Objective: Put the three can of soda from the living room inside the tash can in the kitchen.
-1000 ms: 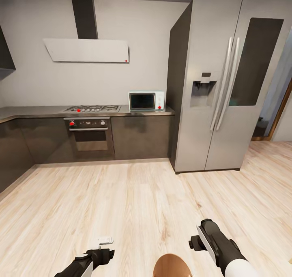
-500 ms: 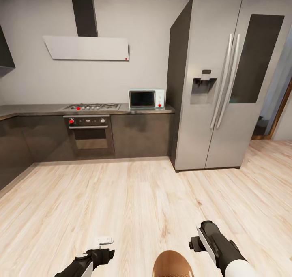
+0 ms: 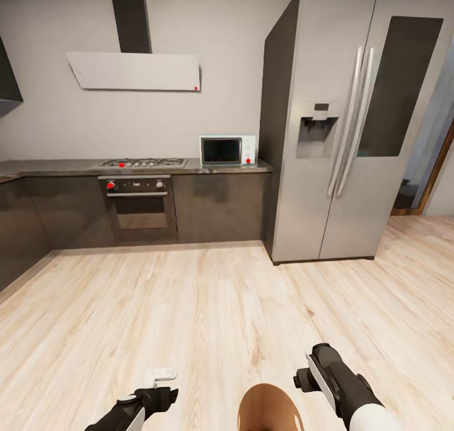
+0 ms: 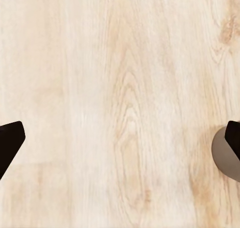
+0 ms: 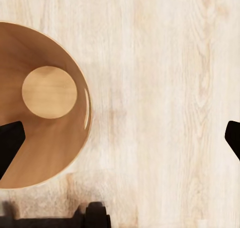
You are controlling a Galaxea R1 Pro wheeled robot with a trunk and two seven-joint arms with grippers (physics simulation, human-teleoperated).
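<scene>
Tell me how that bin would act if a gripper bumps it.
The bin looks empty, so it is probably light and would slide on the smooth wood floor. Its base looks narrower than its rim, so a nudge up high might tip it.

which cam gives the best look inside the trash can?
Right wrist view: the trash can shows its open mouth and bare tan bottom. Head view catches its rim at the frame's bottom edge; left wrist view a grey sliver of its side.

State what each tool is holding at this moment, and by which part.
Nothing is held. The left tool and the right tool both stand open, with bare wood floor between their fingertips. The right one hangs beside the empty tash can.
</scene>
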